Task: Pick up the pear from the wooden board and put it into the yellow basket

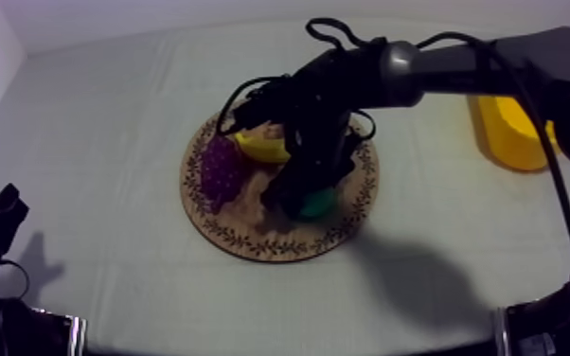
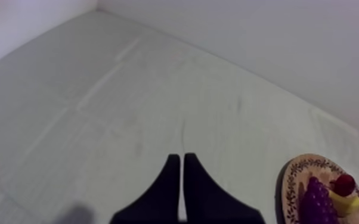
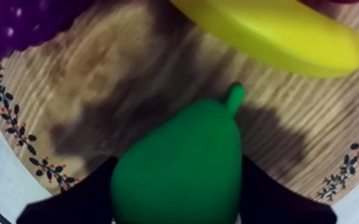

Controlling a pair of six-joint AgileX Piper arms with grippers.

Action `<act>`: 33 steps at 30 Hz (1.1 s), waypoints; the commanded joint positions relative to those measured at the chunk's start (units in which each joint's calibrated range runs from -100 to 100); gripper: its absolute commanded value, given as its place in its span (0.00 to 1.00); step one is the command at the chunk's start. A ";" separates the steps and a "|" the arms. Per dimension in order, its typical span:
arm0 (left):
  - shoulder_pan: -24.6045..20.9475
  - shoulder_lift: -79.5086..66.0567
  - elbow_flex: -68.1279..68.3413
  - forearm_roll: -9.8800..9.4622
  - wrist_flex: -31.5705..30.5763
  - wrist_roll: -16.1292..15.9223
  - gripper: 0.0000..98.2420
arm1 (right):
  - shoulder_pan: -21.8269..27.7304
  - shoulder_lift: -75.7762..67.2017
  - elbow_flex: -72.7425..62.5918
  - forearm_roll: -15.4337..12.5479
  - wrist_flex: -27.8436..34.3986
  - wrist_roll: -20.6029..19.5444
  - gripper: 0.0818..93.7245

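Observation:
The green pear lies on the round wooden board, stem toward the banana. My right gripper is down over it, one black finger pressed against each side, shut on the pear. In the top view the right arm reaches in from the upper right, and the gripper covers most of the pear on the board. The yellow basket stands at the right, partly behind the arm. My left gripper is shut, a narrow wedge over bare cloth, low at the left.
Purple grapes and the banana share the board just left of the pear. A small red fruit sits by the banana in the left wrist view. Open cloth lies between board and basket.

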 commanded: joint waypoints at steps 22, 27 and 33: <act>-0.02 0.02 0.02 0.00 0.05 0.00 0.00 | 0.75 -2.20 2.03 -1.23 -1.66 2.63 0.49; -0.02 0.02 0.02 0.00 0.05 -0.01 0.00 | 1.29 -5.83 3.59 -0.21 -2.15 1.96 0.49; -0.02 0.02 0.02 0.00 0.05 -0.01 0.00 | 4.26 -15.57 6.21 4.53 -3.21 -1.46 0.50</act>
